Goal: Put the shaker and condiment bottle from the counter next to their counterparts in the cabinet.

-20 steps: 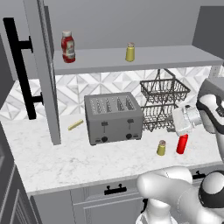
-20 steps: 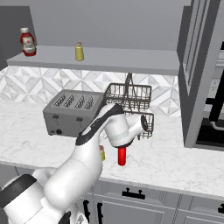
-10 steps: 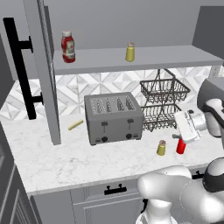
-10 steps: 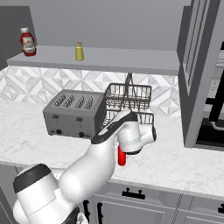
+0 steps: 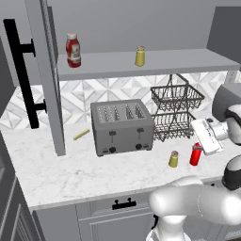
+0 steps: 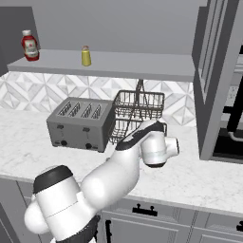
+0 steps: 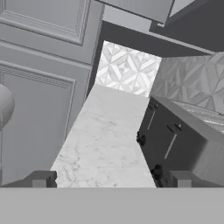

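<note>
the condiment bottle (image 5: 196, 155) stands upright on the table (image 5: 70, 174), just beside the little olive shaker (image 5: 173, 159), both in front of the wire basket rack (image 5: 176, 110) and off to the right of the toaster (image 5: 122, 126). and here's the tool (image 5: 205, 136), hanging right above and beside the red bottle, pads spread as wide as they go, nothing held. the hand view looks along the marble past the toaster's dark side. the bottle's long axis is vertical, so the catch looks like a side-on squeeze. up on the cabinet shelf (image 5: 155, 61), ketchup bottle (image 5: 73, 50) and yellow shaker (image 5: 140, 56) wait.
</note>
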Available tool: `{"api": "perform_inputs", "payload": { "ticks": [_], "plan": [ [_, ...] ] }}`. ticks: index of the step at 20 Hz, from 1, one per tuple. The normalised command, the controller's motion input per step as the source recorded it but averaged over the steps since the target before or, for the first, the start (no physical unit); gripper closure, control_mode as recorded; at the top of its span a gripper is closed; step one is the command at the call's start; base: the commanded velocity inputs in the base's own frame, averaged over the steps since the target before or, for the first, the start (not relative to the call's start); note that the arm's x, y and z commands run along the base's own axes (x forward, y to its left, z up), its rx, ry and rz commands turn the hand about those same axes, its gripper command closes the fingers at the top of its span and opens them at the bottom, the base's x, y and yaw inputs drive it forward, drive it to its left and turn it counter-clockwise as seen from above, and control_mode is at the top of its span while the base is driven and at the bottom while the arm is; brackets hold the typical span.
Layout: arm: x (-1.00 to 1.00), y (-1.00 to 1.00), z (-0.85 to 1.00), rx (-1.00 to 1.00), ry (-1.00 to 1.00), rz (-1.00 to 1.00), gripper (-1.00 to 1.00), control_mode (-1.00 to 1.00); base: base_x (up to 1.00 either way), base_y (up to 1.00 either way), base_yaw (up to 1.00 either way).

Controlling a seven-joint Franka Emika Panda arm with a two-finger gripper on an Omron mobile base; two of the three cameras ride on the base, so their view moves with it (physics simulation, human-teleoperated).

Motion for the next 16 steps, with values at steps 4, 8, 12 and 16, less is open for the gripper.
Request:
{"api": "perform_inputs", "payload": {
  "ticks": [4,8,12,16],
  "plan": [
    [0.00,-0.35,0.00,0.05,0.00,0.10,-1.00,-1.00,0.00,0.00,0.00],
    [0.00,-0.35,0.00,0.06,0.00,0.07,-1.00,-1.00,0.00,0.00,0.00],
    [0.00,-0.39,0.00,0.08,0.00,0.07,-1.00,-1.00,0.00,0.00,0.00],
    [0.00,-0.40,0.00,0.09,0.00,0.07,-1.00,-1.00,0.00,0.00,0.00]
  ]
}}
